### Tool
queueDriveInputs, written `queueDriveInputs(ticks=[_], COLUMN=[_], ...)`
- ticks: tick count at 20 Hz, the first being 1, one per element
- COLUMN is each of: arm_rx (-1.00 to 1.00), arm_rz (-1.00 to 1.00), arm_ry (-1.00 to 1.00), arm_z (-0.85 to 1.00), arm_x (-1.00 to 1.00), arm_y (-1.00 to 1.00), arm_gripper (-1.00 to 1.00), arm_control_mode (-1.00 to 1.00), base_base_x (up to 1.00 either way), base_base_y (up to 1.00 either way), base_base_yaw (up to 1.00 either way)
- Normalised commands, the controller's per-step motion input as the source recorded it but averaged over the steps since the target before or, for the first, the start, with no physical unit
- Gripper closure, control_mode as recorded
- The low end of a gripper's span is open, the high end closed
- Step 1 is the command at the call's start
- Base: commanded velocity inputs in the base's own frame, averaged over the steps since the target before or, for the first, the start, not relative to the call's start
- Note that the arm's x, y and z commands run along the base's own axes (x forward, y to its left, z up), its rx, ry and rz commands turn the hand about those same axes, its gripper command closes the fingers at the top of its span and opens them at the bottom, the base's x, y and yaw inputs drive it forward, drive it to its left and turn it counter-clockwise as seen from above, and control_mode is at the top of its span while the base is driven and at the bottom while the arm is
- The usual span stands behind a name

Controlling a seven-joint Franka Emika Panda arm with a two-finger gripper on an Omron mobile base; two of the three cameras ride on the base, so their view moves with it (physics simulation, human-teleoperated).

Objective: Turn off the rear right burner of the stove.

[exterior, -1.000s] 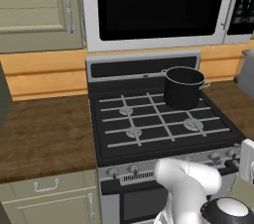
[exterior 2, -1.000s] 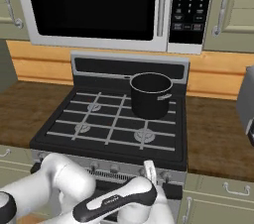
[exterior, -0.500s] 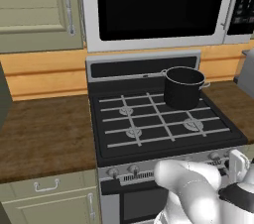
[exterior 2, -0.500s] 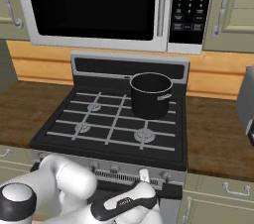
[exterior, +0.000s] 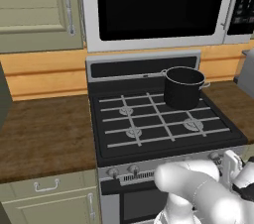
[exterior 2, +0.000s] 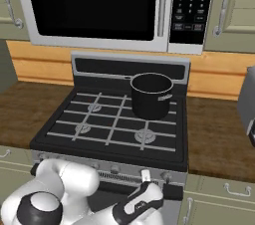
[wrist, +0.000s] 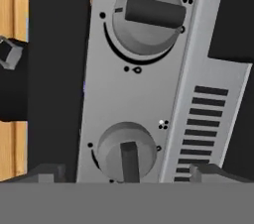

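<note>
**Silver knob strip now fills the hand's sight as the arm sinks toward the stove front**

Silver is where the action sits: the front strip [wrist: 134,94] of the stove [exterior: 158,119] carries the knobs, and the hand camera looks straight at two of them, a larger-looking one [wrist: 148,16] with its bar lying across and a nearer one [wrist: 128,152] with its bar pointing toward the fingers [wrist: 47,173]. Over the last second the arm has swung lower and rightward along the stove front; in the right base view the gripper [exterior 2: 145,195] now sits just below the strip, near its right end, where a second ago it lay further left and slightly higher. The pot [exterior: 183,86] on the stove's rear right grate has not moved.

The fingers stand apart, one tip at each side of the nearer knob, gripping nothing. My reading: this is the final approach, with contact not yet made. Which of the two knobs governs the rear right burner I cannot tell.
</note>
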Motion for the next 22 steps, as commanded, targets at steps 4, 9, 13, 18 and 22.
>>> queueDriveInputs(ticks=[4, 9, 13, 18, 22], arm_rx=[0.0, 0.03, 0.0, 0.0, 0.0], arm_rz=[0.0, 0.0, 0.0, 0.0, 0.0], arm_ry=[-0.04, -0.02, -0.01, -0.03, -0.03], arm_z=[-0.16, 0.0, 0.0, 0.0, 0.0], arm_x=[0.23, 0.2, 0.04, -0.01, -0.01], arm_y=[-0.11, -0.01, 0.0, 0.13, 0.03], arm_gripper=[-1.0, -1.0, -1.0, -1.0, -1.0], arm_control_mode=[-1.0, -1.0, -1.0, -1.0, -1.0], base_base_x=[0.0, 0.0, 0.0, 0.0, 0.0], base_base_y=[0.0, 0.0, 0.0, 0.0, 0.0], base_base_yaw=[0.0, 0.0, 0.0, 0.0, 0.0])
